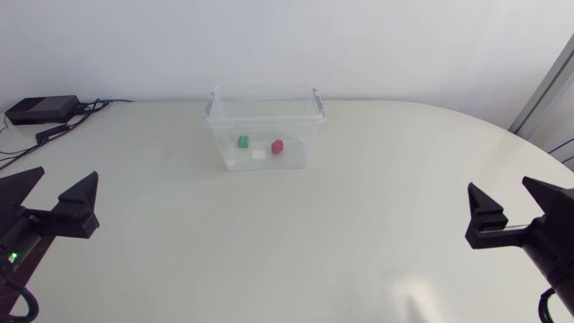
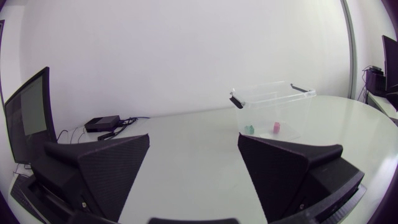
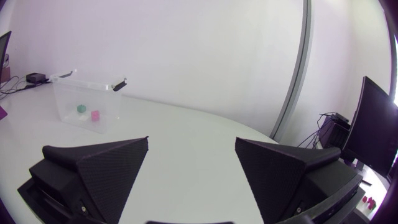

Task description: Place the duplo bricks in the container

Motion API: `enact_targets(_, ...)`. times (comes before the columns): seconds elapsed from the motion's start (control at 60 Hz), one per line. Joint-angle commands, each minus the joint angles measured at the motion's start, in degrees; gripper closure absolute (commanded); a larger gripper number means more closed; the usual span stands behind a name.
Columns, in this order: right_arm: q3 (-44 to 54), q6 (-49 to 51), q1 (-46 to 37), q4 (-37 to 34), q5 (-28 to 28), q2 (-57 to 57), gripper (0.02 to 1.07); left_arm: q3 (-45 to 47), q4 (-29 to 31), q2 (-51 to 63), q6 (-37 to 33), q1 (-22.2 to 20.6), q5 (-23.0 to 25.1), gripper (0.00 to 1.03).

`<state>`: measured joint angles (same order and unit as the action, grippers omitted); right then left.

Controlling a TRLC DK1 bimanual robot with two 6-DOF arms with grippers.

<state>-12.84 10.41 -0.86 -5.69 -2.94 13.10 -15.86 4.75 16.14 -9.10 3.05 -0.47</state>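
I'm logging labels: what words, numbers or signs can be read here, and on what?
None can be read.
The clear container, the green brick, the red brick and the white brick show no print.
If the black box bears a label, it is too small to tell.

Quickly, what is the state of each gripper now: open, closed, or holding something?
Left gripper: open, holding nothing.
Right gripper: open, holding nothing.
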Motion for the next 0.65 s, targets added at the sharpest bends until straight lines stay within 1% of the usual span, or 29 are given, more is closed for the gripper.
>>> enact_targets(0.0, 2.85, -2.63, 0.24, 1.53, 0.57, -2.16, 0.06, 3.21, -1.26, -2.62, 2.32, -0.68, 0.14, 0.04)
enact_targets(0.45, 12.78, -10.37, 0.86, 5.67, 2.92, -13.03, 0.06, 15.78, -4.73, -16.06, 9.06, -3.03, 0.47, 0.04)
enact_targets(0.633, 12.84, -10.41, 0.86, 5.69, 2.94, -13.10, 0.06, 15.86, -4.75, -16.14, 9.10, -3.05, 0.47, 0.04)
